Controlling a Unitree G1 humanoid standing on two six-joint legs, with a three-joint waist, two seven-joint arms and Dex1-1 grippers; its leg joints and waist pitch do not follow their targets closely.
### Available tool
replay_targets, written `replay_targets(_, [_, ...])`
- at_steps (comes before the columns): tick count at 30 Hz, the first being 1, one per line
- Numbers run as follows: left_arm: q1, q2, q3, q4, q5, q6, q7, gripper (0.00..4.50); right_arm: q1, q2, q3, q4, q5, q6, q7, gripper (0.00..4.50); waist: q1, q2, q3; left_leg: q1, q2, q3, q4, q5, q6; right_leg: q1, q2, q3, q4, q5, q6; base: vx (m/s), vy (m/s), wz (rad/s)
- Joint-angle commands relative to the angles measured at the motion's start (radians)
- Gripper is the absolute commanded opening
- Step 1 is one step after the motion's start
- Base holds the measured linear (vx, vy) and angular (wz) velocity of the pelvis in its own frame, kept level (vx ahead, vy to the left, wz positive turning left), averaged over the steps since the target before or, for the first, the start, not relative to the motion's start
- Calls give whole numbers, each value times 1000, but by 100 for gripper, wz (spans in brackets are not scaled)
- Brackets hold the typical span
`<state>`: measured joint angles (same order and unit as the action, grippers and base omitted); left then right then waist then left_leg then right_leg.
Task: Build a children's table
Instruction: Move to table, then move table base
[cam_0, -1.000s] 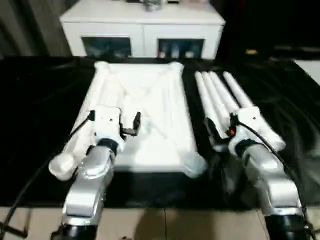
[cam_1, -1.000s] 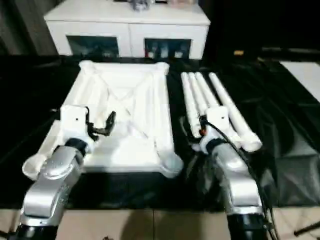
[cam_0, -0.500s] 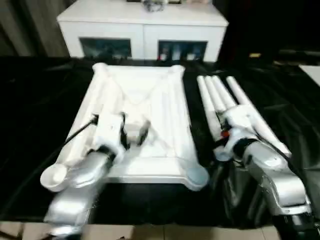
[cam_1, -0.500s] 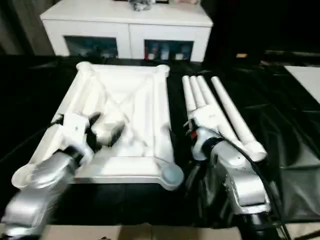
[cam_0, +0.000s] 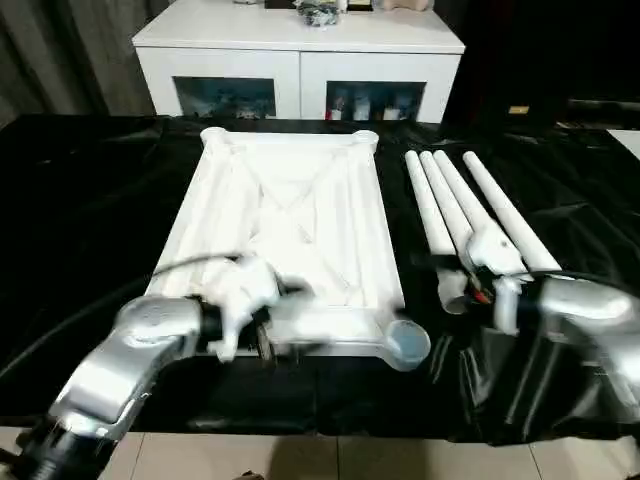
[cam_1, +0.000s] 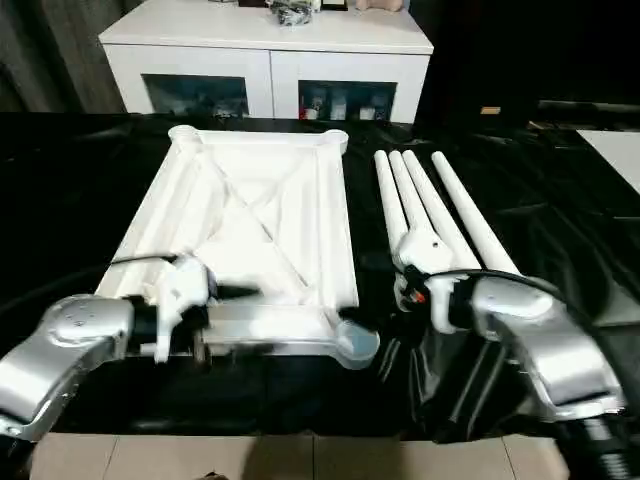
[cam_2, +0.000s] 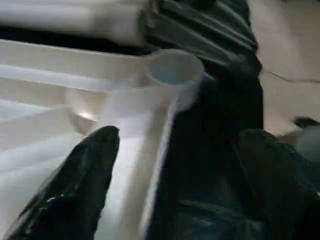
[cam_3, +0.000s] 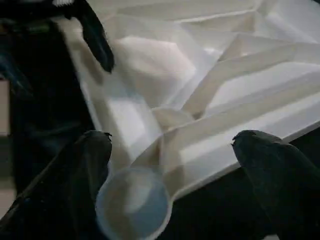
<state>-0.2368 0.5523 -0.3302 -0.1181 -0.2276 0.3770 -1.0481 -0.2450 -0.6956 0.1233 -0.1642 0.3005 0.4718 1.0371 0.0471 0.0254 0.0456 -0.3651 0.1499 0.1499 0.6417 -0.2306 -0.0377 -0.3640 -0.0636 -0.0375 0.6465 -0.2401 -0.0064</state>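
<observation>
The white tabletop (cam_0: 290, 200) lies ribbed side up on the black cloth, with round sockets at its corners. Several white tube legs (cam_0: 450, 200) lie side by side to its right. My left gripper (cam_2: 177, 135) hangs low at the tabletop's near edge, pointing right toward the near right corner socket (cam_0: 405, 343), open and empty. My right gripper (cam_3: 170, 137) is near the legs' close ends, turned left toward that same socket (cam_3: 132, 205), also open with nothing in it. One black finger of the left gripper (cam_3: 97, 40) shows in the right wrist view.
A black cloth (cam_0: 80, 200) covers the work surface, wrinkled at the right. A white glass-doored cabinet (cam_0: 300, 60) stands behind it with small items on top. Light floor tiles (cam_0: 300, 460) show at the near edge.
My left gripper came down from over the tabletop's left half to its near edge and turned rightward. The right gripper left the legs and swung left toward the near corner. The camera shifted too.
</observation>
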Motion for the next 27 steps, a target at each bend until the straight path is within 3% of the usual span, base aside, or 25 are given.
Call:
replay_targets(1, [-20,13,-41,20,36,-6,-29,385,-2,-32,3,-45,19,22,41,450,1,8,-47,8,76,-28,-100,-162,31,36,-87,52,-82,-52,-244,0,0,0])
replay_targets(3, [-29,18,-73,38,62,-10,-36,376,-1,-50,6,-59,21,27,60,450,0,3,-50,7,76,-27,-97,-133,45,38,-86,51,-78,-6,-253,0,0,0])
replay_targets(6, [-41,15,-90,66,89,-27,-24,341,4,-62,16,-64,14,22,71,450,0,7,-50,6,78,-24,-95,-120,59,36,-85,49,-79,11,-272,0,0,0])
replay_targets(10, [-60,11,-107,111,133,-19,5,314,13,-63,44,-73,-2,16,63,450,-1,7,-47,9,80,-23,-97,-154,46,34,-85,49,-83,-43,-274,0,0,0])
replay_targets(15, [-52,15,-106,106,154,30,39,279,25,-46,59,-76,-20,15,40,450,-2,8,-47,10,82,-24,-100,-163,34,32,-84,49,-82,-48,-273,0,0,0])
replay_targets(17, [-55,9,-99,103,154,38,51,256,28,-43,59,-80,-19,20,38,450,-1,13,-46,9,81,-24,-101,-171,31,31,-86,50,-83,-53,-274,0,0,0])
replay_targets(18, [-59,10,-99,104,158,45,55,254,29,-42,61,-81,-22,21,37,450,-2,9,-45,9,82,-24,-102,-182,28,32,-86,51,-84,-62,-273,0,0,0])
replay_targets(27, [-75,-1,-100,143,184,41,75,172,42,-61,77,-91,-13,17,62,450,0,8,-42,9,83,-24,-104,-197,28,29,-87,53,-90,-102,-263,0,0,0])
